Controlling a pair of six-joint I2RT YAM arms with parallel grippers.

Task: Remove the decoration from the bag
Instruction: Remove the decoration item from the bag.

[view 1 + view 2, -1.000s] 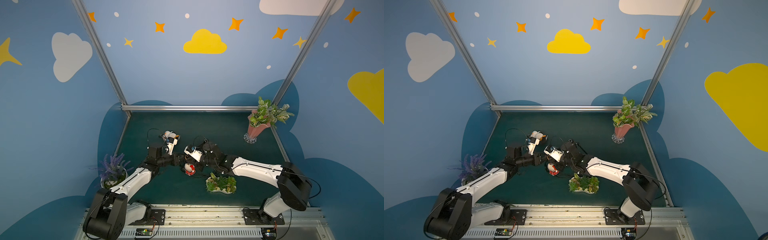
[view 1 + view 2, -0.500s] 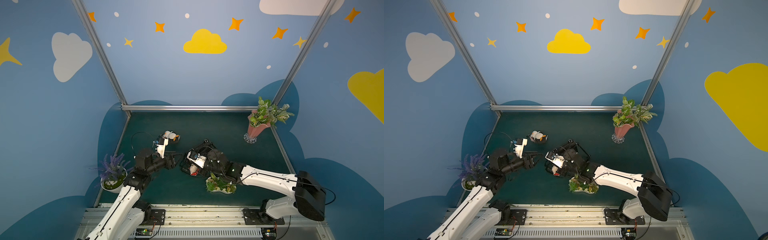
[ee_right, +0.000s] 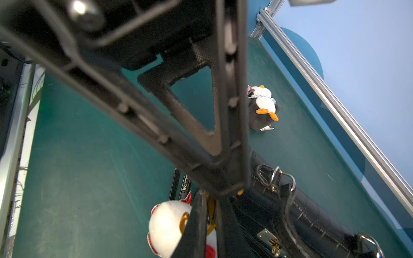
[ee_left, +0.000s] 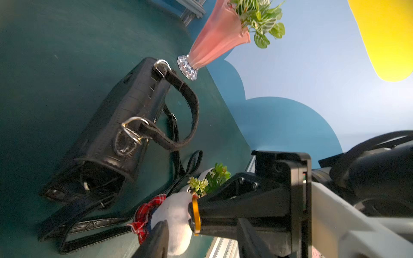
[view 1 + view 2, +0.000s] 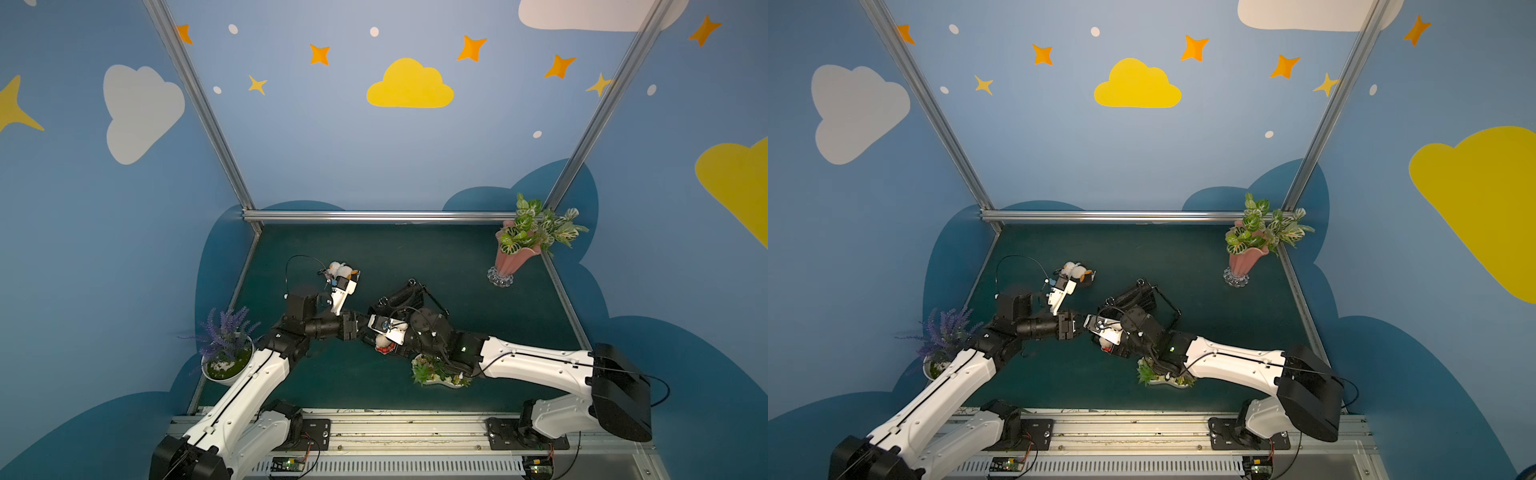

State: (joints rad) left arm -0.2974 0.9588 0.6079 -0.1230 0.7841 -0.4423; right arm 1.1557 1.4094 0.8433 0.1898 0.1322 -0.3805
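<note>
Now pinches the charm's [image 4: 176, 214] ring [image 4: 196, 214] in the closed right end effector [image 3: 211, 201] just beside the bag [image 4: 125, 125] lying on the desk [image 4: 44, 67], poises the left end effector [image 5: 1079, 325] part open, empty, at the charm, and probably needs next to unhook that ring.

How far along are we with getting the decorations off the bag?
Looks done: the penguin plush lies apart from the bag. In hand: the right gripper is shut on the gold ring of the white plush, and the left gripper is open beside it. Left: freeing that ring. I cannot tell whether it is off the strap yet.
</note>
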